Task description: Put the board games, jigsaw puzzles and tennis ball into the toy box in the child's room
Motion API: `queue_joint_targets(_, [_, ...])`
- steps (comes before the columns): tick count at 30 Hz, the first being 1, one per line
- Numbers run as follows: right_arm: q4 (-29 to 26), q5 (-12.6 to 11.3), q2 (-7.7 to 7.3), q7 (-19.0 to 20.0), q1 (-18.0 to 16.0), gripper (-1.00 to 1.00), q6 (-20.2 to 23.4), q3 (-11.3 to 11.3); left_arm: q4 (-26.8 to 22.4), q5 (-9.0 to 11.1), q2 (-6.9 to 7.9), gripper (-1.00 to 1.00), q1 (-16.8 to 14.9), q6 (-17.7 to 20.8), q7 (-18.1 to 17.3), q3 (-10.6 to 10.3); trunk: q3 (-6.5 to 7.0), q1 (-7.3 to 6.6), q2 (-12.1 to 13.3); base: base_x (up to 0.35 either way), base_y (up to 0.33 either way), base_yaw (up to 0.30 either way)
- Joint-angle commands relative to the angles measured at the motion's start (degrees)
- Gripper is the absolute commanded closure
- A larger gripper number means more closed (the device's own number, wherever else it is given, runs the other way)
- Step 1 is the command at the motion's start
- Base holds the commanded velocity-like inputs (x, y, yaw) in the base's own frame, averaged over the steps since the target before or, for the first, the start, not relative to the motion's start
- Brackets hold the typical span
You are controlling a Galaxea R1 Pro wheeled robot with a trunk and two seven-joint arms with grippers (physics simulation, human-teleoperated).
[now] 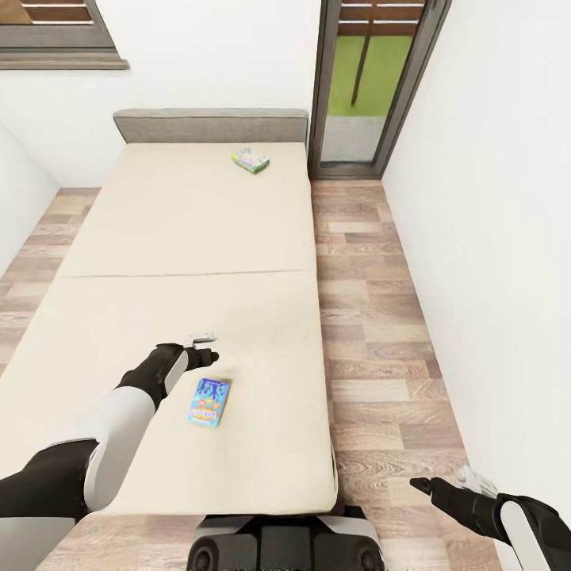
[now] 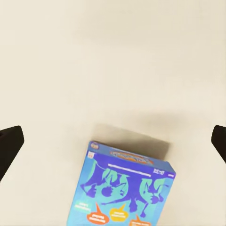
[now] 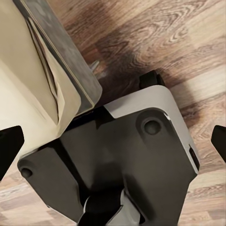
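On the near part of the bed's beige mattress lies a mostly blue board game, flat. My left gripper hovers just beyond its far edge, open. In the left wrist view the blue board game lies below the open left gripper, whose dark fingertips stand wide apart with nothing between them. A second board game, white with a colourful border, rests near the grey headboard. My right gripper hangs open over the floor, right of the bed. The toy box and table are out of view.
A strip of wood-plank floor runs between the bed and the white wall at the right. A dark-framed tall window stands beyond the bed's far right corner. The right wrist view looks down on my own base and the bed's corner.
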Motion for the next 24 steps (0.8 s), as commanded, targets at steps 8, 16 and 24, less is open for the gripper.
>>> queue_joint_targets(8, [-0.02, 0.37, -0.07, 0.43, -0.03, -1.00, 0.29, -0.09, -0.05, -0.19, -0.15, -1.00, -0.02, -1.47, -0.06, 0.38, -0.82, 0.03, -0.09, 0.000, 0.000, 0.000])
queue_joint_targets(16, [0.74, 0.37, -0.08, 0.44, -0.06, -1.00, 0.23, -0.09, -0.09, -0.19, -0.03, -1.00, -0.02, -1.83, -0.11, 0.33, -1.57, 0.03, -0.09, 0.000, 0.000, 0.000])
queue_joint_targets(24, [1.03, 0.37, -0.09, 0.41, -0.05, -1.00, 0.21, -0.09, -0.07, -0.19, 0.00, -1.00, -0.02, -1.94, -0.13, 0.30, -2.31, 0.03, -0.09, 0.000, 0.000, 0.000])
